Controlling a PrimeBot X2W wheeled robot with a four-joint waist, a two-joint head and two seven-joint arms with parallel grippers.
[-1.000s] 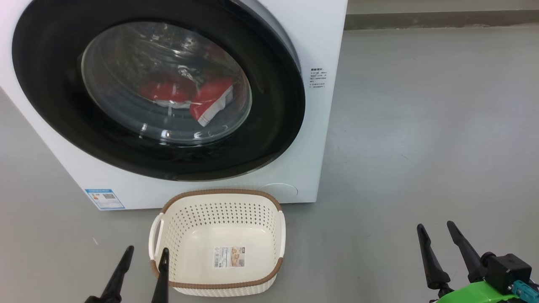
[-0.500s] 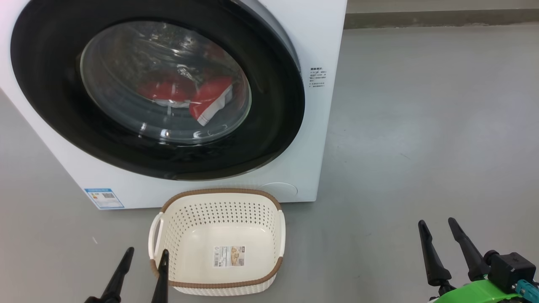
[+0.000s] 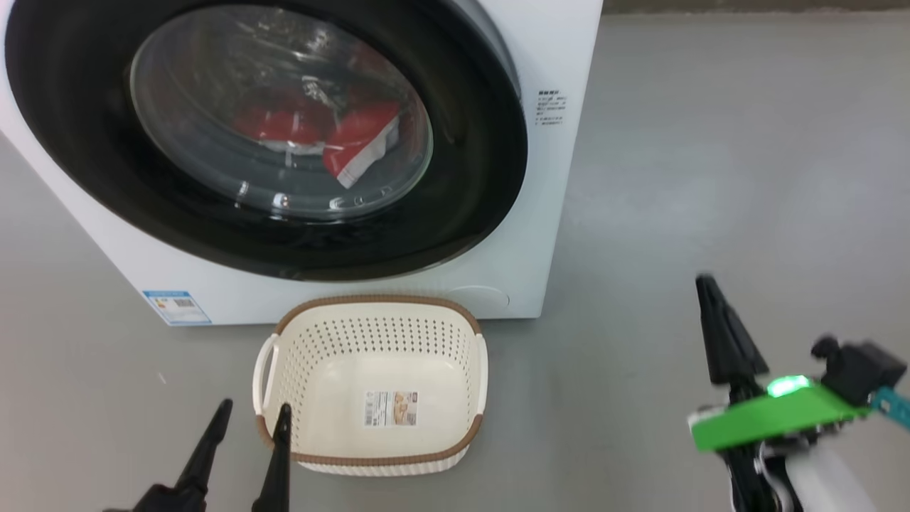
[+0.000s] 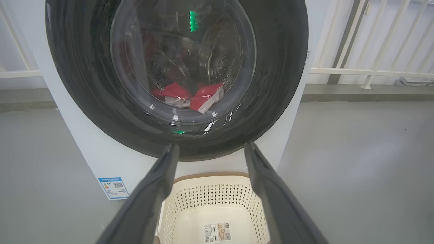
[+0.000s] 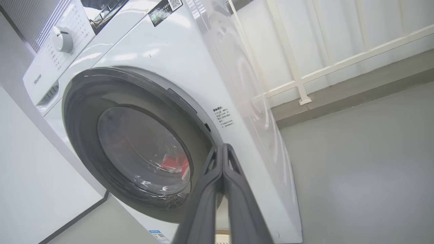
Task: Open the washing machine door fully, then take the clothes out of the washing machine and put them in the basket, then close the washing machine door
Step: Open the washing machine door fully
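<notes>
**Washing machine door** (image 3: 284, 71): round, glossy black, with a bulging clear window at its centre. It is shut flush against the machine's front.

**Clothes** (image 3: 355, 135): red fabric with white panels, lying low in the drum and seen through the door glass. They also show in the left wrist view (image 4: 190, 95).

**Washing machine** (image 3: 554, 213): a white front-loader standing on the grey floor (image 3: 711, 142). It has a blue label sticker (image 3: 176, 307) at its lower left corner, small printed text to the right of the door, and a control dial (image 5: 62, 39) on the top panel.

**Basket** (image 3: 377, 334): cream perforated plastic with a brown woven-look rim and white side handles. It stands upright on the floor just in front of the machine, below the door. Inside it holds only a paper label (image 3: 389, 408) on its bottom.

**Left gripper** (image 3: 255, 405): low at the basket's near left corner, with its jaws wide apart and holding nothing. One finger crosses the rim in the head view — contact cannot be told. Its own wrist view (image 4: 211, 145) frames the basket between the two fingers, with the door beyond.

**Right gripper** (image 3: 705, 284): over bare floor, well to the right of the basket and blurred in the head view. Its jaws are pressed together on nothing. In its wrist view (image 5: 222, 146) the joined tips point toward the door's right edge.

**Surroundings**: a green housing (image 3: 775, 412) with a lit lamp sits on the right wrist. A white railing (image 5: 298, 81) runs behind the machine.
</notes>
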